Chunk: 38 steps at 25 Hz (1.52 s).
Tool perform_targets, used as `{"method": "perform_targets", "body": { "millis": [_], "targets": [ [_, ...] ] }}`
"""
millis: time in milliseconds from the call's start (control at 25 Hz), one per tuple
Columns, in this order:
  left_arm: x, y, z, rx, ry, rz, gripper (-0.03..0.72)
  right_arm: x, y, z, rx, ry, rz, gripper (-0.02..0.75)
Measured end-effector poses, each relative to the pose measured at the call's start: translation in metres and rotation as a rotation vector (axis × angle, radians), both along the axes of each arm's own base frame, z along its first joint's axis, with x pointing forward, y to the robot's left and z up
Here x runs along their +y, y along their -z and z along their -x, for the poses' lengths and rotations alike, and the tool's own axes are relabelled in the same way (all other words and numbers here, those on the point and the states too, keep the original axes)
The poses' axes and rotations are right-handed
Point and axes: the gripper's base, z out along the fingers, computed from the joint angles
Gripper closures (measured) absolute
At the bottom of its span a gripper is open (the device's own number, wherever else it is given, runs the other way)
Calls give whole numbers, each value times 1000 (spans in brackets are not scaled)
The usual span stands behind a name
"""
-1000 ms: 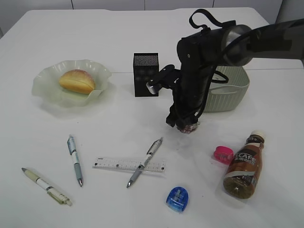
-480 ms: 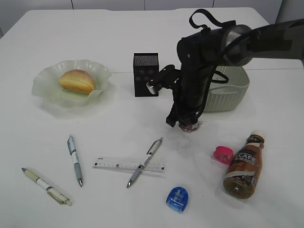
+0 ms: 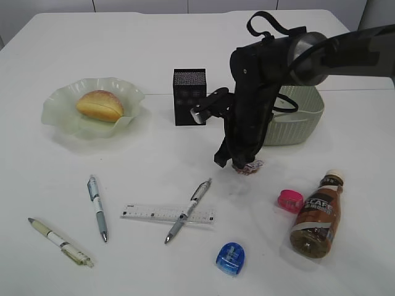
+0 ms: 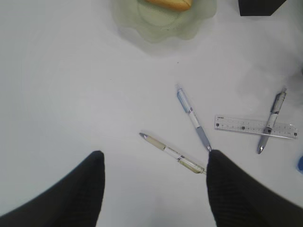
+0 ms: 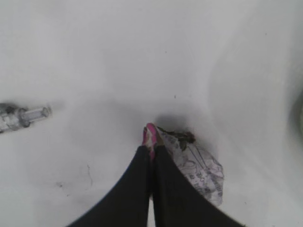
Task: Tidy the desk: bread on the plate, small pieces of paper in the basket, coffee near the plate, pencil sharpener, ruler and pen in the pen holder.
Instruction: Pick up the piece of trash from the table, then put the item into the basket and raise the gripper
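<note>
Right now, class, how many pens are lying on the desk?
3. A cream pen at the front left, a blue-grey pen just to its right, and a silver pen lying across the ruler. None seems hidden.

From my remote feed I see a broad white surface (image 3: 123,43) filling nearly the whole exterior view, smooth and matte, with a faint seam running across it at about mid-depth. Beyond its far edge I make out a pale wall or cabinet front (image 3: 185,5) split by thin vertical joints, and a grey strip at the top right corner. The light is soft and even, coming from above, throwing only blurred, shallow shadows. Both wrist views show me the same plain white top.
</note>
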Motion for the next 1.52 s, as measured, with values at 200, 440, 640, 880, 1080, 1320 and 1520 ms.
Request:
{"method": "perform_targets", "body": {
  "millis": [200,440,640,880,1080,1320,1520],
  "targets": [
    [0,0,0,0,0,0,202,-1,0,1,16,22,4,725],
    [0,0,0,0,0,0,202,2,-16,-5,-6,43,-8,725],
    [0,0,0,0,0,0,202,4,-34,-9,-3,83,-11,725],
    [0,0,0,0,0,0,202,5,-58,-14,-12,142,-23,725],
    [0,0,0,0,0,0,202,10,-87,-23,-101,182,-80,725],
    [0,0,0,0,0,0,202,8,-110,-31,-177,214,-116,725],
    [0,0,0,0,0,0,202,-11,-117,-39,-198,285,-127,725]
  ]
}}
